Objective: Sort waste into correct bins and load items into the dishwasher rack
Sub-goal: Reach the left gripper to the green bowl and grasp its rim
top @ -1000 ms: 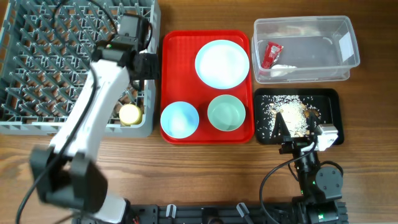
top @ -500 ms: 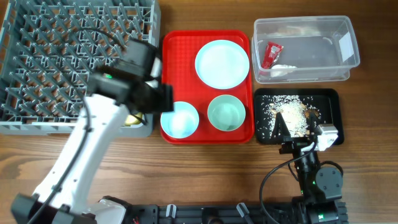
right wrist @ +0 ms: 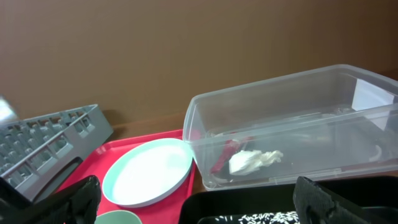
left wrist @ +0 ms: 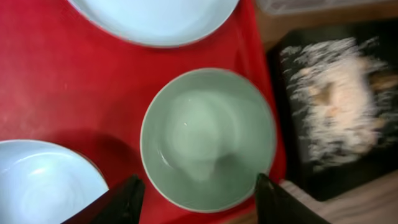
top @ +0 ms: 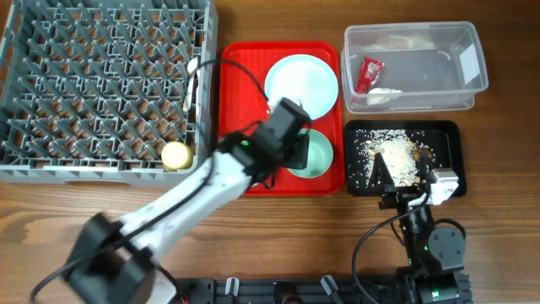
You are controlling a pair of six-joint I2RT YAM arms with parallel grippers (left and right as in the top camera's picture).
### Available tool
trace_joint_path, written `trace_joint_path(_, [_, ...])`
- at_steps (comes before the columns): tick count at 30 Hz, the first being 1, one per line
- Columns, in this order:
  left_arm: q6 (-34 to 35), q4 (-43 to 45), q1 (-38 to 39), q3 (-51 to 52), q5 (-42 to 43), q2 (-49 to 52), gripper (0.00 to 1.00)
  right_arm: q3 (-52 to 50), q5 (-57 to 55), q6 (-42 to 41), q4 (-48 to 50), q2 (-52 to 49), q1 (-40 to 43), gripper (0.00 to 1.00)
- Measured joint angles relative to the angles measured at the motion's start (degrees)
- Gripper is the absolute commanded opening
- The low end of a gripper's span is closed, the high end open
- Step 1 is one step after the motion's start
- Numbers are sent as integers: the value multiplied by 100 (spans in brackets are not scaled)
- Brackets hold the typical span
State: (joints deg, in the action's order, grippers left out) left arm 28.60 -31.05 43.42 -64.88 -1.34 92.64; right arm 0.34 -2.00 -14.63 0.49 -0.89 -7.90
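My left end effector (left wrist: 202, 202) hangs over the small pale green round bowl (left wrist: 208, 140) at the centre of the wrist frame. Its fingers (left wrist: 127, 199) are spread to either side of the bowl with nothing pinched. Contact is hard to call because the frame's lower edge cuts them off. The bowl sits upright on the flat red plastic serving tray (top: 240, 59), just beside the small pale blue bowl (left wrist: 43, 186) at lower left and below the pale blue-white round plate (top: 301, 80). The bracketing probably lines up a clamp across the bowl, bound for the large grey pegged plastic dishwasher rack (top: 101, 84) at the overhead's upper left. The small yellow cup (top: 175, 154) sits in its lower right corner.

Waste looks sorted. The red foil wrapper (top: 369, 73) and crumpled white scrap (top: 384, 95) lie in the clear plastic rectangular tub (top: 472, 51) at upper right. The beige crumbs (top: 396, 156) are in the shallow black rectangular tray (top: 447, 135).

My right end effector (right wrist: 198, 186) is parked at lower right, fingers wide apart and empty, clear of the left arm.
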Motion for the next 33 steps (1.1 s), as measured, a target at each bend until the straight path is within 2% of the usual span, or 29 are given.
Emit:
trace_joint_path(3, [-15,66,-15,2,-212,492,48,2,0,0,0,0,0,100])
trace_joint_path(10, [-85,219,-105,7,-376,1086,4,2,0,0,0,0,0,100])
trace_joint_path(18, [-129,343,-105,7,-398,1086,4,2,0,0,0,0,0,100])
trace_joint_path(25, [-269,-682,-105,-516,-761,1001,4,2,0,0,0,0,0,100])
trace_joint_path(28, [-323,-1322,-101,-1019,-1362,824,4,2,0,0,0,0,0,100])
trace_joint_path(33, [-483,-1956,-118,-1784,-3082,579,4,2,0,2,0,0,0,100])
